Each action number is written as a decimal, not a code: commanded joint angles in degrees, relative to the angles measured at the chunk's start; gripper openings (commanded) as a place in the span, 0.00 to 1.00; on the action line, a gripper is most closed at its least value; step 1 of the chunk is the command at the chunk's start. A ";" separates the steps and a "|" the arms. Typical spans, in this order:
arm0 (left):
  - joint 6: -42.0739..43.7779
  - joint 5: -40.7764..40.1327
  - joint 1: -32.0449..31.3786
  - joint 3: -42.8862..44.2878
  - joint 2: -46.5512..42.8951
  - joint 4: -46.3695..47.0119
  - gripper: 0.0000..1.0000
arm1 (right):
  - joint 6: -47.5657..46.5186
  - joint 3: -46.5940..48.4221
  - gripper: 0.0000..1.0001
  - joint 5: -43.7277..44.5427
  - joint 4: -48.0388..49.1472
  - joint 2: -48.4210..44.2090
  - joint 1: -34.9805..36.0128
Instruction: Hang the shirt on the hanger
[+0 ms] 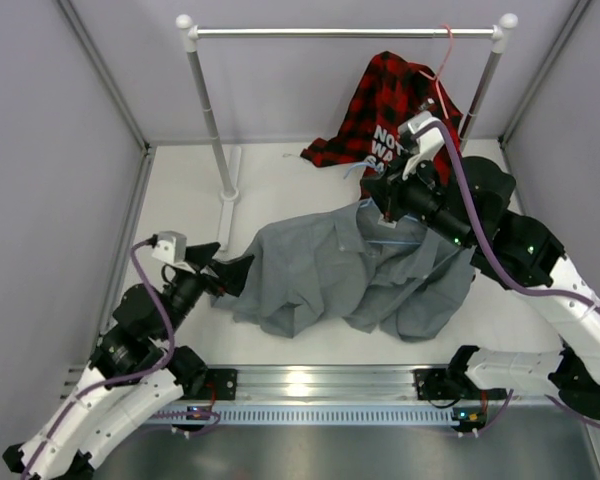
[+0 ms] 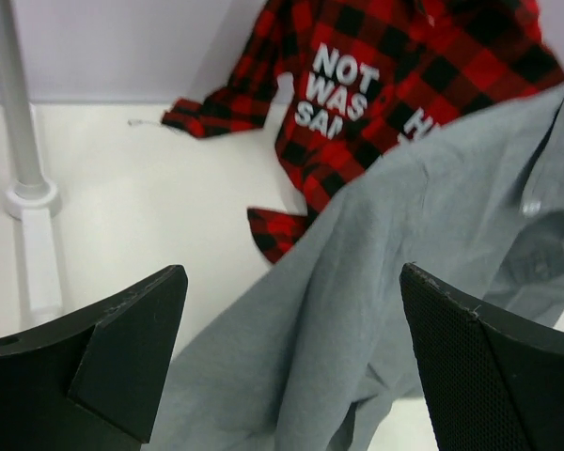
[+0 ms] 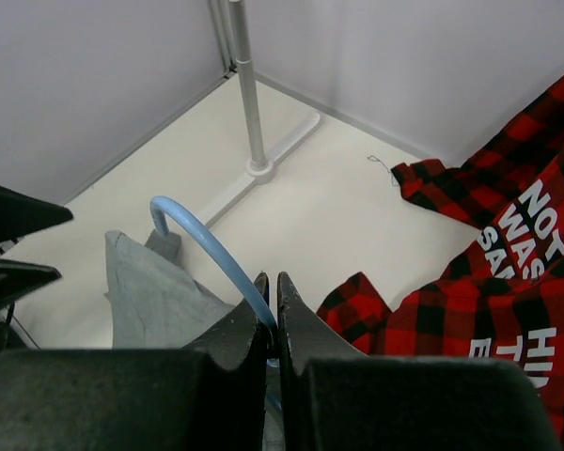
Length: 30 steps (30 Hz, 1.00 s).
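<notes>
Grey shirt [image 1: 340, 275] crumpled on the white bench [image 1: 280, 180], centre of the top view, collar end toward the right arm. Light-blue hanger [image 3: 202, 240] at the shirt's collar, hook curving up clear of the fabric, remainder mostly hidden in the cloth. Right gripper [image 3: 271, 282] clamped tight on the hanger wire just below the hook. Left gripper [image 1: 235, 272] spread wide at the shirt's left edge; contact with the fabric not discernible. Red-and-black plaid shirt [image 1: 390, 120] behind, draped below the rail [image 1: 345, 32].
</notes>
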 commanded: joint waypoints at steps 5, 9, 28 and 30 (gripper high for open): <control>3.19 4.01 -0.01 -4.27 9.56 6.71 0.98 | 0.41 5.01 0.00 -1.83 1.61 -0.58 -0.33; 3.18 0.46 -0.01 -6.90 13.52 11.89 0.94 | 0.93 5.54 0.00 -4.21 1.61 -0.58 -0.42; -7.71 -31.19 7.01 -0.40 22.84 6.80 0.00 | 2.69 0.19 0.00 -0.44 3.62 -4.88 -0.42; -8.85 -27.23 8.77 -0.58 23.11 6.89 0.00 | 2.95 -0.43 0.00 -0.52 3.98 -5.15 -0.42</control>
